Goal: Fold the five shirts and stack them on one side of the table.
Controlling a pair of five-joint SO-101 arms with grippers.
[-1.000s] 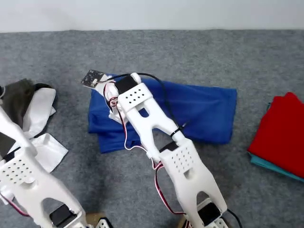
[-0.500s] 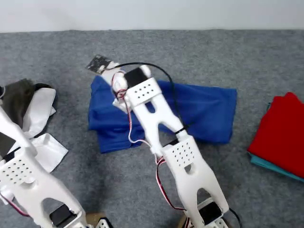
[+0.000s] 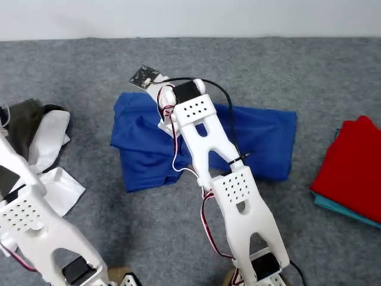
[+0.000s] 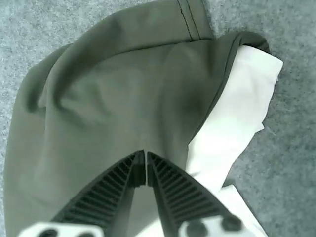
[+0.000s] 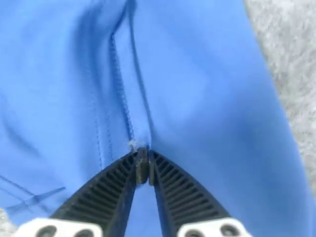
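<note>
right gripper (image 5: 143, 154), jaws pinched shut on a seam of the blue shirt (image 3: 262, 140) at mid-table, has swung toward the far edge within 1 second. The fold looks under way, with the red shirt (image 3: 351, 164) already stacked aside.

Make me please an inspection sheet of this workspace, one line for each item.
Surface: grey carpet-like table top, no stains seen.
Job's things: blue shirt in the middle, partly folded; red shirt folded on top of a teal shirt at one side; green shirt and white shirt crumpled at the other side.
Clutter: nothing seen.
Claws: left claw shut above the green shirt; right claw shut on the blue shirt.
Cables: black cable and red-white wires run along the right arm.
Surroundings: pale wall behind the table.
</note>
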